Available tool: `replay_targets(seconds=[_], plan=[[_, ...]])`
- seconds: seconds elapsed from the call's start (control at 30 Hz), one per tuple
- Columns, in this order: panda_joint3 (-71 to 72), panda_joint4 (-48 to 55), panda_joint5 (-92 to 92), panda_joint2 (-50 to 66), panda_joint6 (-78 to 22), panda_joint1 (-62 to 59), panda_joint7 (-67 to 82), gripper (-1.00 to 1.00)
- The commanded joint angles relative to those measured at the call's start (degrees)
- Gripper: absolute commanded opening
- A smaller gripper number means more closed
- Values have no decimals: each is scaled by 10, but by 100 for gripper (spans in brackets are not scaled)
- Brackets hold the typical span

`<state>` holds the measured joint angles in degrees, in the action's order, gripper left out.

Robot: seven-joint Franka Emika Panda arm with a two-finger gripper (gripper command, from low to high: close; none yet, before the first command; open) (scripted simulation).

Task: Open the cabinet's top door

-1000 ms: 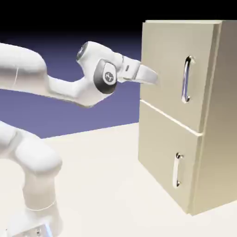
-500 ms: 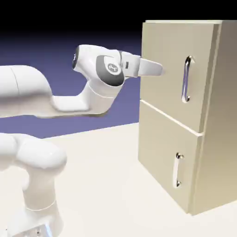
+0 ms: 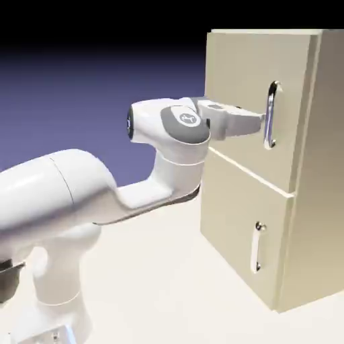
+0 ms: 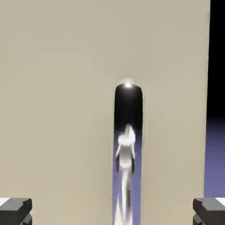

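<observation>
At the upper front of the cabinet (image 3: 269,168), the gripper (image 3: 259,123) now sits just beside the top door's (image 3: 242,87) handle (image 3: 271,114); half a second ago it was well short of it, near the door's left edge, and higher. The arm has swung forward and dropped to mid-handle height. Judgement: the approach is nearly done, grasp not yet made.

Hand view: fingers (image 4: 16,210) spread wide at both bottom corners, handle (image 4: 128,145) standing between them, right of centre, nothing pinched. Top door is shut, flush with the lower door (image 3: 242,228).

Door's free edge (image 4: 208,88) lies close to the right of the handle, with open backdrop beyond. Surface (image 3: 148,269) in front of the cabinet offers room for the arm to pull back.
</observation>
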<state>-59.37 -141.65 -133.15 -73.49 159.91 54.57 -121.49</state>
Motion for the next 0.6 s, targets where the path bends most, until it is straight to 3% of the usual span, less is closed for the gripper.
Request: replay_targets(seconds=[0.0, 0.17, 0.2, 0.57], plan=[[0, 0, 0, 0, 0, 0, 0, 0], [-40, 70, -39, 18, -26, 99, -13, 0], [-40, 70, -39, 18, -26, 99, -13, -100], [138, -133, 38, -26, -206, -86, -74, -100]])
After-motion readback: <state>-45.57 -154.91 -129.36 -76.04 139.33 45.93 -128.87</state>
